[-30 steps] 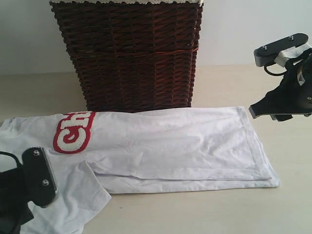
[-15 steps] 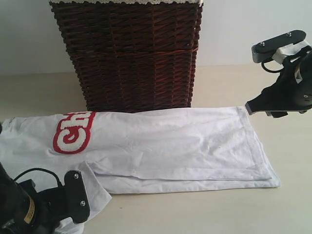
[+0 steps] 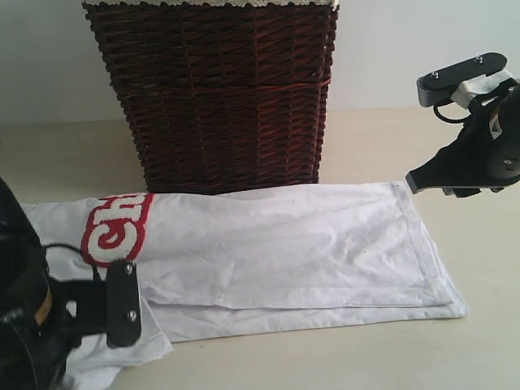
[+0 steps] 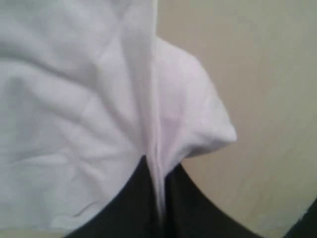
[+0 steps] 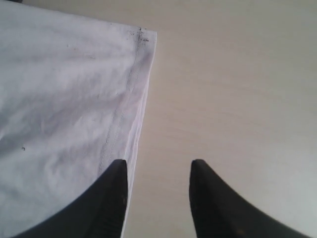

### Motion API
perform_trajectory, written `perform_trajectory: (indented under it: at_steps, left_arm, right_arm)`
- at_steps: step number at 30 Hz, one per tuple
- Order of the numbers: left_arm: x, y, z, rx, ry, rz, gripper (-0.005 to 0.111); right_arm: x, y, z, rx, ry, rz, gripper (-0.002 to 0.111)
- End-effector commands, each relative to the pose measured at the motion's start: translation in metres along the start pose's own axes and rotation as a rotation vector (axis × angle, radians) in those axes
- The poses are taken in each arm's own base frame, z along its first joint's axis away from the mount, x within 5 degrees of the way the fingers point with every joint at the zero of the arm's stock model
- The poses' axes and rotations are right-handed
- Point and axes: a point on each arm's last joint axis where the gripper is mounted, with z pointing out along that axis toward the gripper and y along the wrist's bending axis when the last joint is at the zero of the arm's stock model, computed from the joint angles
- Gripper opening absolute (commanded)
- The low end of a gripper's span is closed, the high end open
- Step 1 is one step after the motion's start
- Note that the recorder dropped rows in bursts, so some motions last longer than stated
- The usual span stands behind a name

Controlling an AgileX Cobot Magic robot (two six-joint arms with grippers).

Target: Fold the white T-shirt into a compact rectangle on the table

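Left arm (image 3: pixel 32 325) low, right arm (image 3: pixel 479 154) raised.
Exterior: the white T-shirt (image 3: pixel 284 244) lies on the table (image 3: pixel 390 349) before the basket (image 3: pixel 219 97). Left wrist: left gripper (image 4: pixel 157 171) clamps a shirt fold. Right wrist: right gripper (image 5: pixel 157 168) parted over the hem.

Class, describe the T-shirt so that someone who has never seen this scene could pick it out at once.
Find the dark brown wicker basket at the back of the pale table. Directly in front of it lies the white T-shirt, folded into a long band. It is the only cloth there, with fuzzy white letters edged in red near one end.
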Motion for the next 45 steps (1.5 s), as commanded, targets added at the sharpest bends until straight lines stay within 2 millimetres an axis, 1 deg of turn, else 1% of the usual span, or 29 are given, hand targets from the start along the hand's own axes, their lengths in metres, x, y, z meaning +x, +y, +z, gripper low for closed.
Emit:
perform_trajectory:
  at_steps: [1, 3, 6, 9, 11, 14, 17, 19, 20, 24, 29, 32, 35, 37, 38, 39, 40, 41, 42, 43, 44, 45]
  left_arm:
    - [0.004, 0.028, -0.044, -0.194, -0.05, 0.071, 0.0]
    - [0.001, 0.043, -0.058, -0.314, -0.109, 0.142, 0.0]
    - [-0.006, 0.062, -0.065, -0.446, -0.214, 0.19, 0.0]
    - [-0.011, 0.082, -0.057, -0.502, -0.312, 0.167, 0.0]
    - [-0.011, 0.092, -0.049, -0.508, -0.329, 0.144, 0.0]
    - [-0.008, 0.108, -0.029, -0.484, -0.312, 0.106, 0.01]
    - [-0.006, 0.123, -0.011, -0.482, -0.319, 0.09, 0.033]
    - [-0.008, 0.132, -0.004, -0.507, -0.372, 0.08, 0.044]
    - [-0.009, 0.137, -0.001, -0.525, -0.408, 0.069, 0.047]
    - [-0.012, 0.154, 0.004, -0.595, -0.558, 0.022, 0.048]
    - [-0.017, 0.164, 0.009, -0.649, -0.683, -0.005, 0.048]
    - [-0.018, 0.164, 0.012, -0.642, -0.689, -0.019, 0.048]
    - [-0.014, 0.163, 0.013, -0.566, -0.686, -0.197, 0.048]
    - [-0.008, 0.161, 0.009, -0.512, -0.675, -0.323, 0.048]
    - [-0.005, 0.16, 0.006, -0.486, -0.662, -0.374, 0.048]
    - [0.0, 0.159, -0.004, -0.42, -0.631, -0.498, 0.046]
    - [0.002, 0.16, -0.009, -0.388, -0.614, -0.554, 0.045]
    - [0.004, 0.16, -0.018, -0.294, -0.547, -0.641, 0.044]
    - [0.003, 0.16, -0.022, -0.256, -0.524, -0.662, 0.043]
    - [0.0, 0.154, -0.024, -0.169, -0.494, -0.686, 0.042]
    - [-0.003, 0.151, -0.024, -0.139, -0.505, -0.682, 0.041]
    - [-0.012, 0.14, -0.023, -0.063, -0.523, -0.62, 0.036]
  right_arm:
    - [0.0, 0.0, 0.001, -0.003, -0.006, -0.011, 0.04]
    - [0.0, 0.0, 0.001, -0.003, -0.006, -0.011, 0.04]
    - [0.0, 0.0, 0.001, -0.002, -0.004, -0.01, 0.04]
    - [0.0, 0.0, 0.001, -0.001, -0.002, -0.01, 0.04]
    - [0.0, 0.0, 0.001, -0.003, 0.001, -0.007, 0.04]
    - [0.001, 0.001, 0.001, -0.005, 0.004, -0.002, 0.04]
    - [0.001, 0.001, 0.001, -0.011, 0.006, 0.006, 0.04]
    - [0.001, 0.001, 0.001, -0.012, 0.006, 0.006, 0.04]
    - [0.001, 0.001, 0.001, -0.011, 0.01, 0.005, 0.04]
    - [0.001, 0.001, 0.001, -0.01, 0.012, 0.004, 0.04]
    - [0.001, 0.001, 0.001, -0.01, 0.012, -0.001, 0.04]
    - [0.001, 0.001, 0.001, -0.01, 0.012, -0.001, 0.04]
    - [0.001, 0.001, 0.001, -0.01, 0.012, -0.001, 0.04]
    - [0.001, 0.001, 0.001, -0.01, 0.012, -0.001, 0.04]
    - [0.001, 0.001, 0.001, -0.01, 0.012, -0.001, 0.04]
    - [0.001, 0.001, 0.001, -0.01, 0.014, -0.001, 0.04]
    - [0.002, 0.001, 0.001, -0.009, 0.016, -0.001, 0.04]
    - [0.0, 0.0, -0.002, -0.006, 0.012, 0.001, 0.04]
    - [-0.001, -0.001, -0.005, -0.001, 0.014, -0.004, 0.04]
    - [-0.007, -0.005, -0.017, 0.012, 0.014, 0.016, 0.04]
    - [-0.01, -0.007, -0.024, 0.01, 0.011, 0.033, 0.04]
    - [-0.015, -0.008, -0.041, -0.02, -0.011, 0.055, 0.04]
